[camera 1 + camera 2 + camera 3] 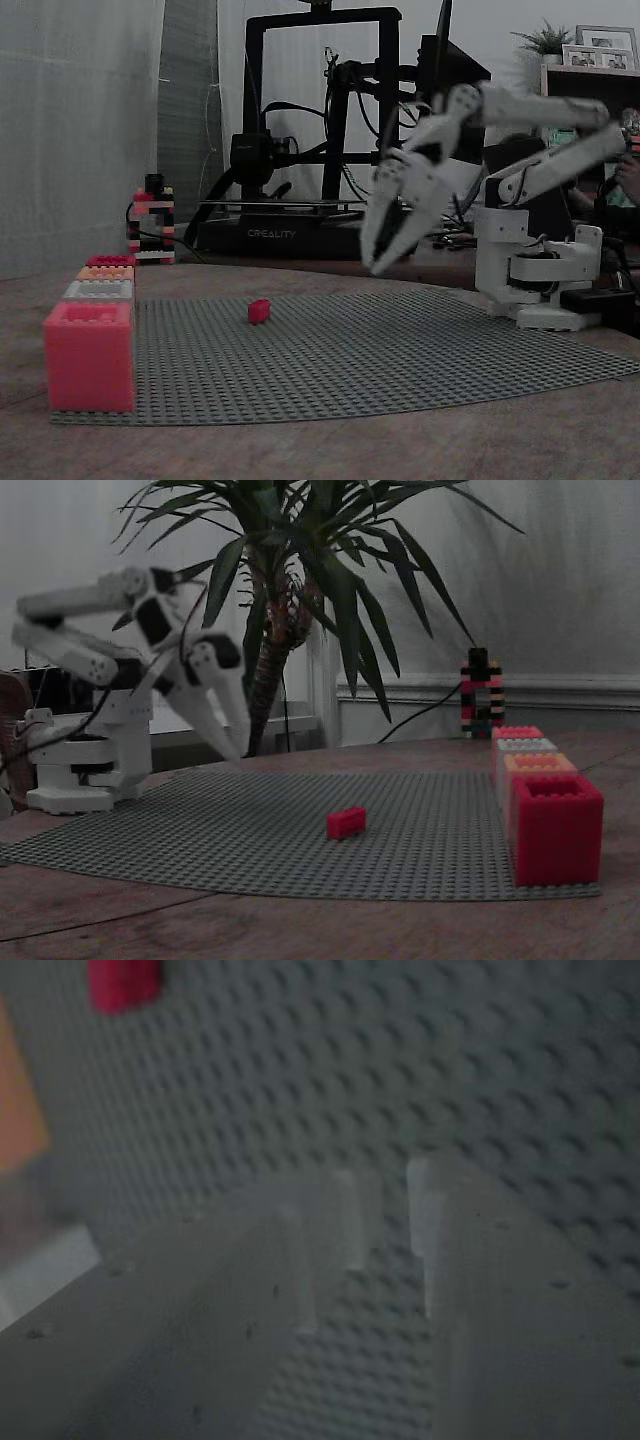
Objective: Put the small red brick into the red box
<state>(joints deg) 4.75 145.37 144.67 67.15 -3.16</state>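
1. The gripper [380, 255] hangs above the grey mat [400, 350], jaws slightly apart, empty
2. The small red brick [259, 311] lies on the mat, well apart from the red box [89, 355]

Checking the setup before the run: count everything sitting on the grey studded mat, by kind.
Boxes: 4 (near red box, white box, orange box, far red box)
Bricks: 1 (red brick)
Total: 5
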